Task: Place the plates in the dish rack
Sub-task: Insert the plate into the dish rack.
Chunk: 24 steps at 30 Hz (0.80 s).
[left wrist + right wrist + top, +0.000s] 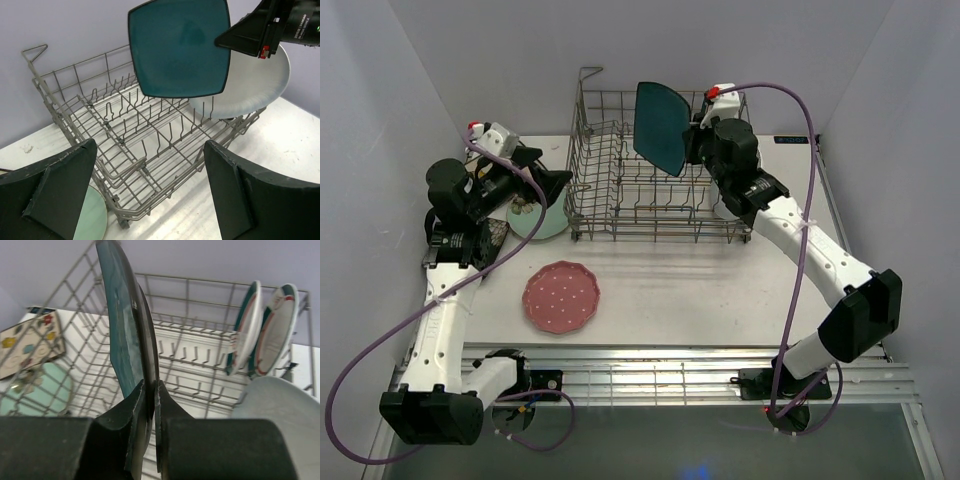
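The right tool (150, 388) is pinched shut on the right edge of the dark teal square plate (180, 47). It holds the plate on edge above the dish rack (660, 236), probably so it can drop between the upright tines. Two teal-and-red-rimmed round plates (247, 327) already stand upright at the rack's far right end.

The left tool (552, 186) hangs just left of the rack with its fingers spread wide and nothing between them, above the mint plate (542, 222). The pink dotted plate (561, 297) lies flat on the worktop (720, 300) in front of the rack.

The right arm hides the rack's right end from above. I cannot tell whether the white oval plate (255, 85) sits inside the rack or leans against it.
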### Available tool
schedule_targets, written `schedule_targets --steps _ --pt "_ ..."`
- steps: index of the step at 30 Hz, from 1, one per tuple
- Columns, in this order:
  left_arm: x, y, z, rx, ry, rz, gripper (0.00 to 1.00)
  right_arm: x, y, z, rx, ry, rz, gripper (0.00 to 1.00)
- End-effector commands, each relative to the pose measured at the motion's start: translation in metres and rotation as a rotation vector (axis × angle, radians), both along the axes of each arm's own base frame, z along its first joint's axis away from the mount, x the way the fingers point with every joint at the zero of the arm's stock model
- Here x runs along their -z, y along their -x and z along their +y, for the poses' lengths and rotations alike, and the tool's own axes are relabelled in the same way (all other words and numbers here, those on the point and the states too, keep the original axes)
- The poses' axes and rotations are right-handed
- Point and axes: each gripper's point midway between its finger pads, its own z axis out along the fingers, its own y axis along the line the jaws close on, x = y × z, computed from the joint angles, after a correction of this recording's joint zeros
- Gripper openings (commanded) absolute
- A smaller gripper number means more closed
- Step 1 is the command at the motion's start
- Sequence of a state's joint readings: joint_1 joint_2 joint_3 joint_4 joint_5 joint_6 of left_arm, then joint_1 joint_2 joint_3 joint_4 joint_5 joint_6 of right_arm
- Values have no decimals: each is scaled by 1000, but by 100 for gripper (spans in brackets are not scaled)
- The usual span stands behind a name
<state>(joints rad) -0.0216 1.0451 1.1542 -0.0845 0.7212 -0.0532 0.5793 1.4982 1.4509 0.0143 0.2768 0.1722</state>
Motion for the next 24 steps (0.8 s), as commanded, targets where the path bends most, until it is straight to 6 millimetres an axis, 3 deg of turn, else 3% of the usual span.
schedule_targets --steps 1,10,11,13,14,18,19,21,22,24 --pt "-11 4 9 -66 33 -46 98 -103 -12 -38 218 -101 -284 8" --pt "9 -3 9 -68 33 0 98 -96 -53 -48 392 20 -315 8" --pt "11 -4 9 -70 31 0 98 -87 -61 -45 405 44 -303 8" --pt "11 -4 9 -75 33 -2 98 -92 -68 -47 440 54 -311 8" --pt "14 -6 10 -79 33 4 98 -82 -76 -44 449 86 -300 8" --pt "16 -7 11 -87 35 10 98 -82 -88 -46 498 112 -310 8" --pt "17 -7 11 -87 35 13 98 -89 -90 -47 509 106 -324 8" --pt "21 -10 12 -92 35 24 98 -81 -100 -47 533 137 -315 8" --pt "22 -12 12 -95 34 28 98 -91 -101 -48 541 128 -330 8" --pt "25 -14 13 -103 33 34 98 -83 -109 -48 564 156 -319 8"
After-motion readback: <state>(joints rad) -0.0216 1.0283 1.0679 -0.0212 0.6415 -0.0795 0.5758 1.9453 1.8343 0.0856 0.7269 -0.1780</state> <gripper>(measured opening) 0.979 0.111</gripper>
